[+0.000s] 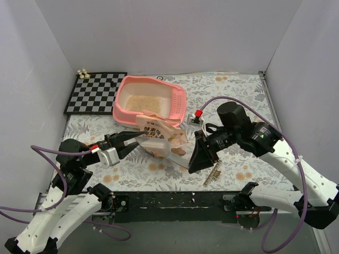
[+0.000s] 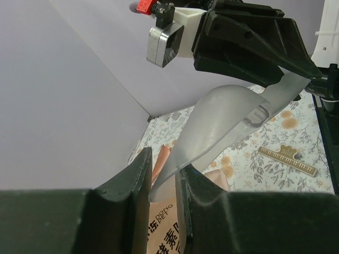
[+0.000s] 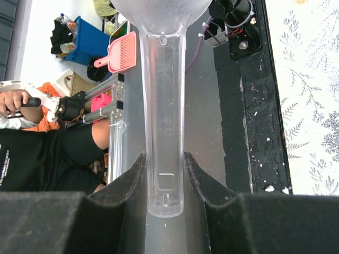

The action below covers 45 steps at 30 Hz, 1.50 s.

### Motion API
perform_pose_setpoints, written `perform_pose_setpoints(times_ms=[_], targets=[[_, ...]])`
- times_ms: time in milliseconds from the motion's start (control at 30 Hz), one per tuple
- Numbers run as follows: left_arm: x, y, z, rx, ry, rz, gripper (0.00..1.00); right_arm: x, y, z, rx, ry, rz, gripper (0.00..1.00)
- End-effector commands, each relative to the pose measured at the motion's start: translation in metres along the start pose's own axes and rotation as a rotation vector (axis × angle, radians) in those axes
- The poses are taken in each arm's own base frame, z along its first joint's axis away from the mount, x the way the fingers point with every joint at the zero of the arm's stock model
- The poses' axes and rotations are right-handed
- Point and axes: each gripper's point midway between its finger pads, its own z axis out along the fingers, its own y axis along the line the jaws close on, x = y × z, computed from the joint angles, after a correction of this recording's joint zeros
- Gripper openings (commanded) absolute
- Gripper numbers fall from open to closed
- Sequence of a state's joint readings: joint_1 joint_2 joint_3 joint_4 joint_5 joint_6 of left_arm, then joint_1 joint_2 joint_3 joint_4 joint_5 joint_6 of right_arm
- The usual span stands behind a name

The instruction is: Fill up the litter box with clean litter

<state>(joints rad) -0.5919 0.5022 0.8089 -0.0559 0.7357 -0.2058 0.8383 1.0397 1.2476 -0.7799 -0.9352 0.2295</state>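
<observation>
Top external view places the litter box (image 1: 178, 100) in the upper centre of the frame. Its long axis runs left to right with a slight tilt, and a shallow patch of clean litter (image 1: 143, 102) covers part of its floor. The bag (image 1: 153, 129) lies on the desk (image 1: 238, 95) directly below the box in the frame, its upper edge at the box's near rim. Both end effectors meet at the scoop: the left end effector (image 1: 133, 139) from the left, the right end effector (image 1: 193, 165) from the lower right. Right wrist view shows the right jaws clamped on the handle of the scoop (image 3: 165, 106), whose long axis points straight up the frame. Left wrist view shows the left jaws almost together, with the scoop's lip between them. The box lies up-frame of the scoop bowl, beyond the bag. The left arm is judged the one to carry a load over the near rim.
</observation>
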Motion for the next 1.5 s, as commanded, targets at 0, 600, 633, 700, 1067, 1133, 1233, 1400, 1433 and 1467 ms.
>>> perform_pose_setpoints(times_ms=[0,600,633,700,1067,1133,1233,1400,1433,1467], targets=[[0.014,0.002,-0.001,-0.033,0.049,-0.045,0.0,-0.044,-0.003,0.001,0.07,-0.113,-0.06,0.32],[0.061,-0.001,-0.025,-0.213,0.196,-0.233,0.0,-0.126,-0.041,-0.061,0.602,-0.35,-0.301,0.81],[0.059,0.0,-0.025,-0.219,0.193,-0.254,0.0,-0.13,-0.044,-0.07,0.65,-0.389,-0.331,0.85],[0.054,0.003,-0.023,-0.239,0.182,-0.322,0.0,-0.141,-0.052,-0.083,0.729,-0.46,-0.367,0.9],[0.041,0.058,0.01,-0.413,0.226,-0.698,0.0,-0.195,-0.077,-0.103,0.742,-0.719,-0.403,0.94],[0.035,0.069,0.01,-0.466,0.211,-0.72,0.0,-0.199,-0.075,-0.11,0.682,-0.764,-0.404,0.94],[0.034,0.077,0.009,-0.514,0.219,-0.764,0.0,-0.205,-0.076,-0.128,0.595,-0.845,-0.371,0.94],[0.046,0.078,0.007,-0.6,0.204,-0.892,0.0,-0.203,-0.073,-0.131,0.35,-0.912,-0.328,0.91],[0.053,0.076,0.006,-0.616,0.21,-0.917,0.0,-0.202,-0.071,-0.13,0.315,-0.922,-0.338,0.92],[0.057,0.075,0.006,-0.631,0.206,-0.938,0.0,-0.199,-0.075,-0.13,0.292,-0.929,-0.322,0.91]])
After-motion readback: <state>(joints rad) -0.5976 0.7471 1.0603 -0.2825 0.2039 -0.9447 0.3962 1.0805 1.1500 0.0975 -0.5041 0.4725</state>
